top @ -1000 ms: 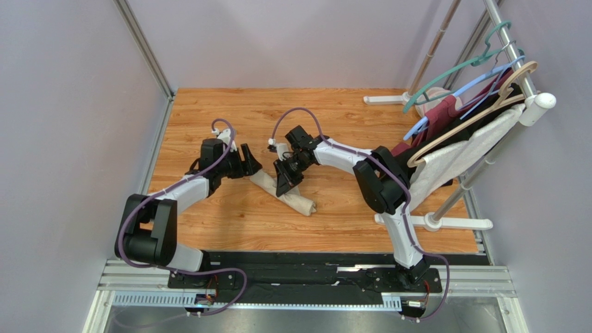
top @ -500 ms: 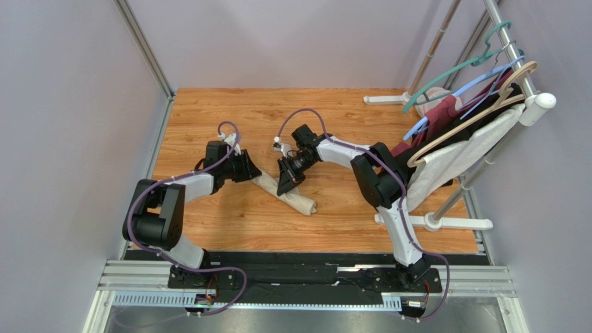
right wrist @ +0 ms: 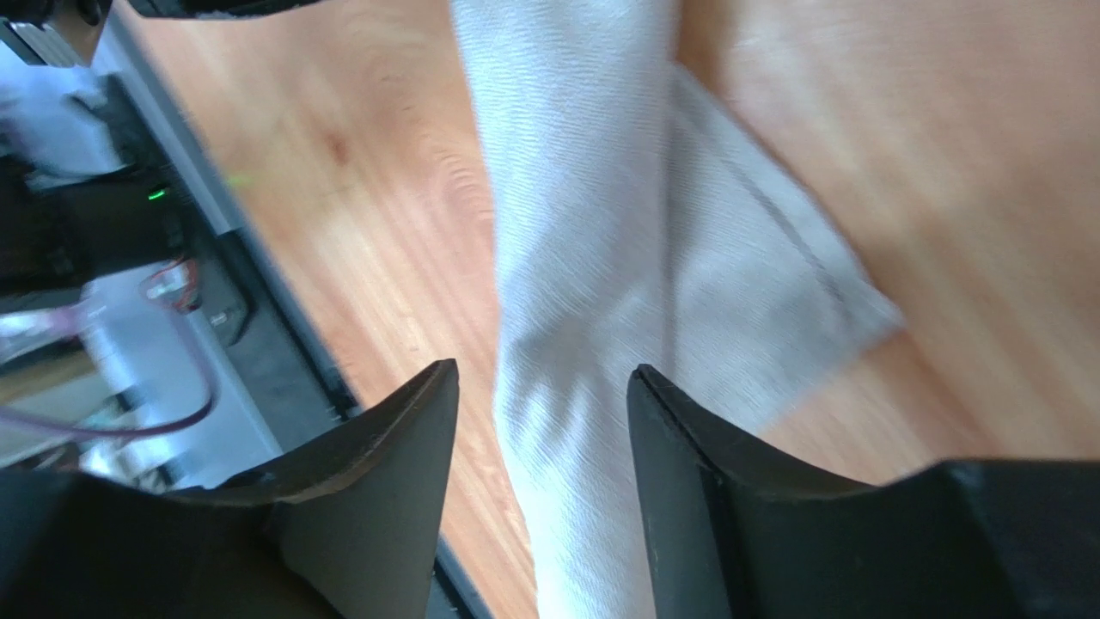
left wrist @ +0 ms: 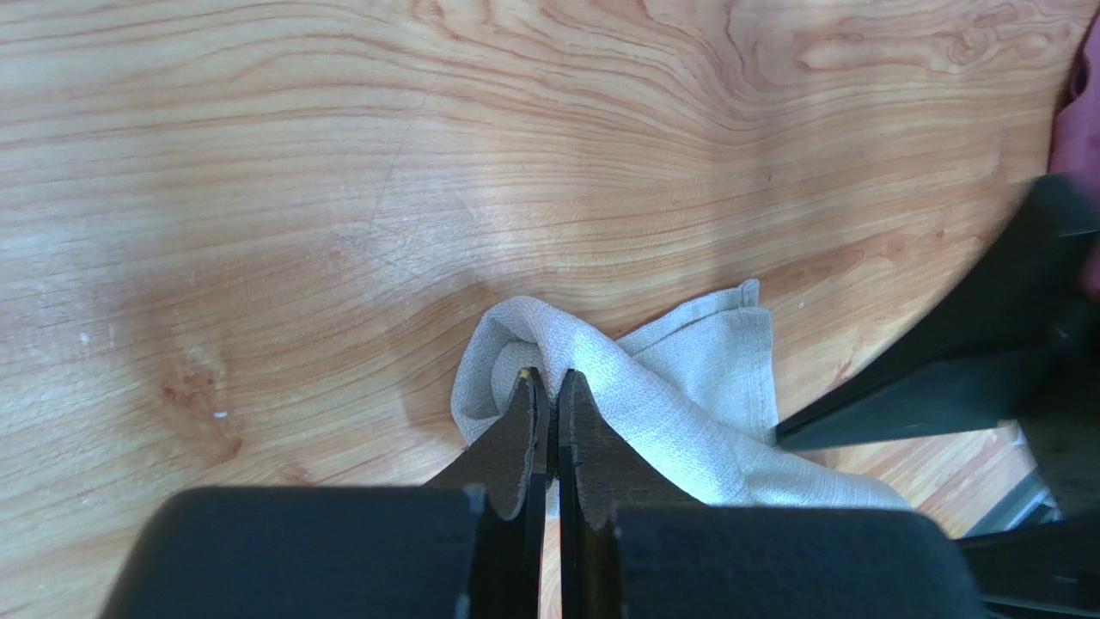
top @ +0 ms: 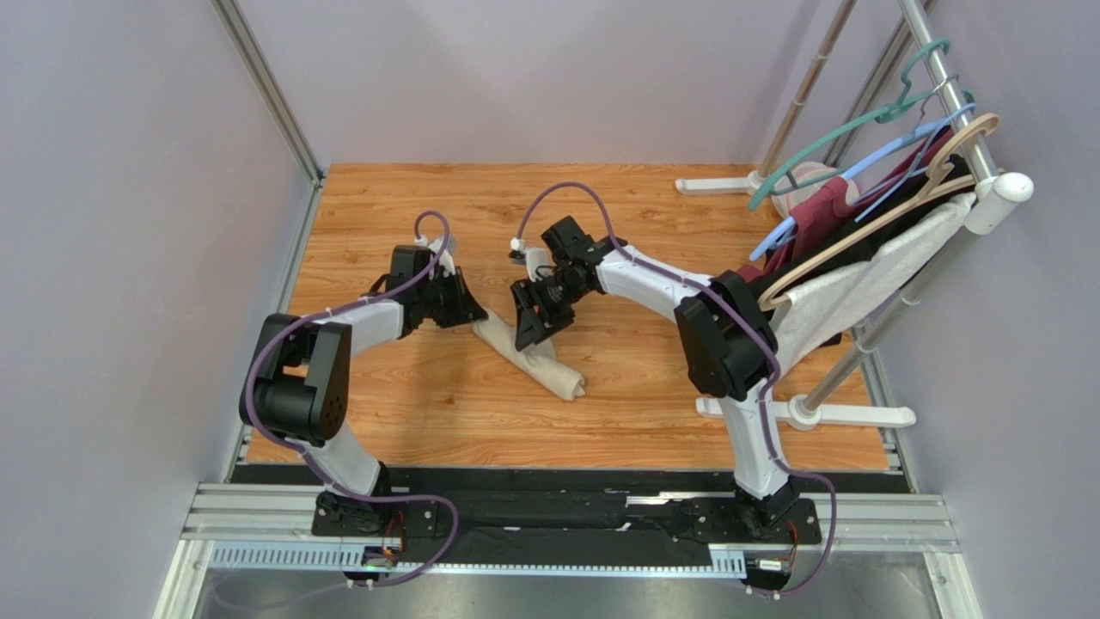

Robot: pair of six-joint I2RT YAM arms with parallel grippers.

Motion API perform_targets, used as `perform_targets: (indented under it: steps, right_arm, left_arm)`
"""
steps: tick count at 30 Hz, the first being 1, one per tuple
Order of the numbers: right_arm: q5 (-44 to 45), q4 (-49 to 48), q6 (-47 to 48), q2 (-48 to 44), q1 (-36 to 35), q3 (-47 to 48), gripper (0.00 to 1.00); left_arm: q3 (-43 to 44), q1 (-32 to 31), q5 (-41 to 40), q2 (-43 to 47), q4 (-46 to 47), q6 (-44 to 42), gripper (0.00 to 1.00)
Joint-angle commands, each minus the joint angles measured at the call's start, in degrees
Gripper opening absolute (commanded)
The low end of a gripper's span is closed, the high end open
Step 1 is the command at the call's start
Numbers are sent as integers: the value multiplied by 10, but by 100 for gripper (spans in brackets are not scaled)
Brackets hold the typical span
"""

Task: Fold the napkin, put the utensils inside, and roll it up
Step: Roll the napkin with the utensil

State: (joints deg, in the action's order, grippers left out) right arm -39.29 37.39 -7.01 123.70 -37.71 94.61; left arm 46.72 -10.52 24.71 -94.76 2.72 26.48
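Observation:
The napkin [top: 540, 364] lies on the wooden table as a beige roll, running diagonally from upper left to lower right. My left gripper [top: 471, 314] is shut, its tips [left wrist: 548, 377] pressed against the coiled upper-left end of the napkin [left wrist: 672, 400]. Whether a fold is pinched between them does not show. My right gripper [top: 532, 333] hangs open over the middle of the roll. Its fingers stand either side of the napkin [right wrist: 581, 232], and nothing is gripped in the right gripper [right wrist: 542, 372]. The utensils are hidden.
A white garment rack [top: 949, 116] with hangers and maroon and white clothes stands at the right. Its feet [top: 826, 414] rest on the table near the right arm. Grey walls close the left, back and right sides. A metal rail [top: 568, 522] runs along the near edge.
The left gripper has slid toward the roll's upper-left end and shut there. The right gripper has opened, letting go of the roll, and shifted slightly up the table.

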Motion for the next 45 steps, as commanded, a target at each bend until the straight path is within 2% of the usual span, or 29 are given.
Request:
perform_targets:
  steps: [1,7,12,17,24,28,32,33,34,35,36,37,39,45]
  right_arm:
    - [173,3,35,-75,-31,-4,57]
    - [369,-31,67,-96,-122,-38,61]
    - [544,-103,120,-105,-201,-85,61]
    - [612,-172,140,-118,-243,-130,61]
    - [659,-186,168,-82,-253,-129,61]
    - [627,-173,164,-61,-242,-116,55]
    - [550,-157,134,-60,-207,-115,34]
    - [500,-152,127,-62,-197,-116,31]
    - [468,-144,121,-65,-188,-116,29]
    - [432,-137,115,-65,-169,-116,24]
    - [365,-135,104,-66,-159,-116,22]
    - [333,-126,99,-67,-150,-116,20]
    - [258,-118,86,-65,-125,-116,18]
    - [114,-112,53,-54,-78,-121,15]
  left_arm:
    - [28,-4,-19,-5,-42,-15,0]
    - [54,-4,-21,-22,-68,-12,0]
    - [72,-4,-24,-33,-90,-11,0]
    - [79,-4,-23,-39,-96,-11,0]
    - [79,-5,-18,-41,-95,-13,0]
    - [79,-4,-17,-40,-95,-15,0]
    - [77,-4,-3,-40,-82,-16,0]
    - [74,-4,0,-38,-78,-15,3]
    - [73,-4,2,-33,-75,-13,20]
    - [72,-3,2,-31,-69,-13,31]
    - [72,-3,9,-28,-66,-19,44]
    - [72,-3,10,-20,-64,-24,61]
    - [70,-3,-6,-11,-64,-26,72]
    - [31,-2,-82,36,-53,-7,77]
